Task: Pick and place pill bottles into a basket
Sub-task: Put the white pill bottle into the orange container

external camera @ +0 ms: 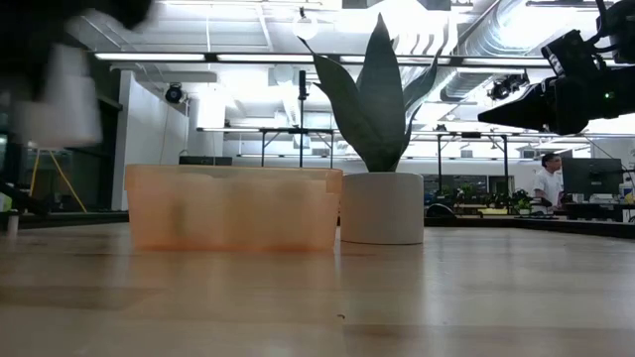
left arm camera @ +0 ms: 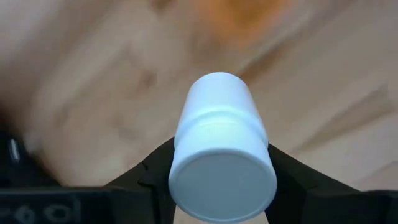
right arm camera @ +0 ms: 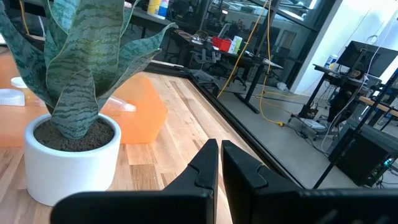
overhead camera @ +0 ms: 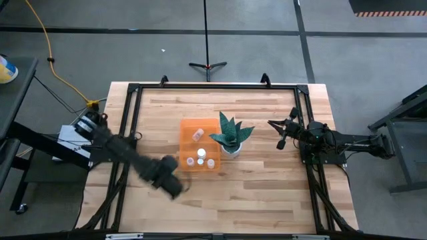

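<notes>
My left gripper (overhead camera: 173,187) is near the table's front left, just off the near-left corner of the orange basket (overhead camera: 199,143), and is shut on a small white pill bottle (left arm camera: 217,124). In the low view the bottle (external camera: 60,94) shows blurred, high above the table. Several more white pill bottles (overhead camera: 201,153) lie inside the basket, which rests on the table by its base (external camera: 233,243). My right gripper (overhead camera: 281,131) hovers shut and empty at the right, beyond the plant. My left gripper pinches the bottle between its two fingers (left arm camera: 155,171), on two opposite sides of its wider end (left arm camera: 186,155). The bottle lies along the fingers, its flat wide end toward the wrist and its narrower end pointing away. It is lifted clear of the table.
A teal spiky plant in a white pot (overhead camera: 230,139) stands touching or close against the basket's right side, between the basket and my right gripper. A black frame (overhead camera: 133,90) runs round the table's edges. Bare wood lies in front of the basket.
</notes>
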Motion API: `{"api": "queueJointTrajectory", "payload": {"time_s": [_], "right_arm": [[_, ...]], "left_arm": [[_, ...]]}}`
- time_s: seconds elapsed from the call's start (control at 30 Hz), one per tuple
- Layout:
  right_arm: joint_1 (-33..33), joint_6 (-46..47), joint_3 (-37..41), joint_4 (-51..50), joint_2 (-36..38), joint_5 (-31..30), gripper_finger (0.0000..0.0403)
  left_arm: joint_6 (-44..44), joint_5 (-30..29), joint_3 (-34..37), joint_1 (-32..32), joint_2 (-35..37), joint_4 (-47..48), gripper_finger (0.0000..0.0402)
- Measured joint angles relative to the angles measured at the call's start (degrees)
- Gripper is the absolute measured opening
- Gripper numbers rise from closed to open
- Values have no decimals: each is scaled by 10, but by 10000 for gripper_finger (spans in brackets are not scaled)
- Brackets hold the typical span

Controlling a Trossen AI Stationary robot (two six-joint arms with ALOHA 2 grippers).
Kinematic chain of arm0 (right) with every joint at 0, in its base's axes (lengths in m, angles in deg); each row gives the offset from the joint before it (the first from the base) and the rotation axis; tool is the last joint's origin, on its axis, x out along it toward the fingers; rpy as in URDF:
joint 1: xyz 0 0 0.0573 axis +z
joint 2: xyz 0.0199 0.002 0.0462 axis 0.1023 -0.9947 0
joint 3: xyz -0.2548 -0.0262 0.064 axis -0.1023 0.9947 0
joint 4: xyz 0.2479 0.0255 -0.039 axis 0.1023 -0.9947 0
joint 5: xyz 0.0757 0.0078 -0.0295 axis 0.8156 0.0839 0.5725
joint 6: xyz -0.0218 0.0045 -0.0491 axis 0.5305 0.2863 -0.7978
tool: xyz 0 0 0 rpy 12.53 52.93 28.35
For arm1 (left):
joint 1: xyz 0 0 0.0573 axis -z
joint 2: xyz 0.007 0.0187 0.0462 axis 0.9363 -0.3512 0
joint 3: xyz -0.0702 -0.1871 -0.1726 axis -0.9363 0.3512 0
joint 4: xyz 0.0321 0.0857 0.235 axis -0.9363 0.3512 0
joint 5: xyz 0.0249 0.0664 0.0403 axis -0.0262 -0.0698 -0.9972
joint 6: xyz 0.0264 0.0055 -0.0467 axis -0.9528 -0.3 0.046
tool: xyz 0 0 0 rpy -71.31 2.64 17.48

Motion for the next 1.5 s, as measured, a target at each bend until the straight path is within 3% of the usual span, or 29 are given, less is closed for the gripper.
{"api": "queueJointTrajectory", "payload": {"time_s": [0.13,0.3,0.6,0.83,1.2,1.5], "right_arm": [[0,0,0,0,0,0,12],[0,0,0,0,0,0,12],[0,0,0,0,0,0,12],[0,0,0,0,0,0,12],[0,0,0,0,-4,-3,12],[0,0,0,0,-4,-3,12]], "left_arm": [[-164,-3,-5,-108,0,-5,216],[-301,5,-5,-211,0,-15,225],[-437,8,-5,-324,0,-78,211],[-504,3,-5,-343,-25,-97,209],[-521,16,-5,-343,-85,-95,207],[-523,17,-5,-343,-88,-113,208]]}}
